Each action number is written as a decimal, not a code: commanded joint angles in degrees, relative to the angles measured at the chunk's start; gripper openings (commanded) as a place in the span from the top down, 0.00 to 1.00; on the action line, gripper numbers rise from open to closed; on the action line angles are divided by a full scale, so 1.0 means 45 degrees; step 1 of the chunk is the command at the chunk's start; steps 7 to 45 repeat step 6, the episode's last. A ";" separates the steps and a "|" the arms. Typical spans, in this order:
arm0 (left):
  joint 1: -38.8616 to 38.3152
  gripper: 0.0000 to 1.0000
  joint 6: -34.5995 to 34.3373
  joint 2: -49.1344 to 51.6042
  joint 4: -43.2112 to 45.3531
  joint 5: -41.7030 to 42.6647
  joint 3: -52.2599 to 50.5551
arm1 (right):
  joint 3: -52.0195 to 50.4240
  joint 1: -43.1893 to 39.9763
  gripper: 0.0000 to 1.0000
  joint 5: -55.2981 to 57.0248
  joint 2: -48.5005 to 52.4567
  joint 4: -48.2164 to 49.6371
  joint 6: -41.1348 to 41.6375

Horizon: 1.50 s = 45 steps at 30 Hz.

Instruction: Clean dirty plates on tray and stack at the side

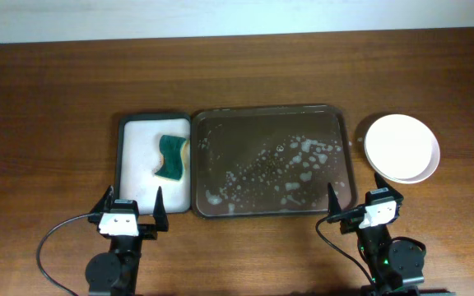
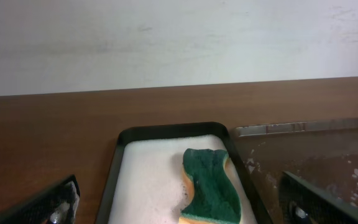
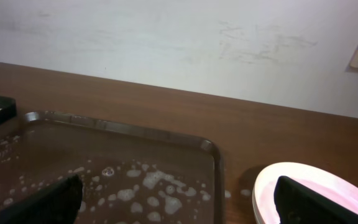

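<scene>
Left tool [image 1: 135,194] (jaws spread) faces the white-lined tray [image 1: 138,138] holding a sponge [image 1: 171,158].

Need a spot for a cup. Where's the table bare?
Bare table lies behind both trays, left of the sponge tray and right of the plates. The big tray holds only foam. Crowded: front edge, by left fingers and right fingers.
</scene>
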 commanded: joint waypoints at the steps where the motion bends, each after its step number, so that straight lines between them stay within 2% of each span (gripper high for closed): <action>1: 0.0078 0.01 0.0253 -0.0078 0.0000 0.0189 -0.0078 | -0.0063 -0.0039 0.01 -0.0073 -0.0083 -0.0063 -0.0083; 45: 0.0078 0.01 0.0248 -0.0078 0.0000 0.0189 -0.0078 | -0.0063 -0.0039 0.02 -0.0073 -0.0083 -0.0063 -0.0083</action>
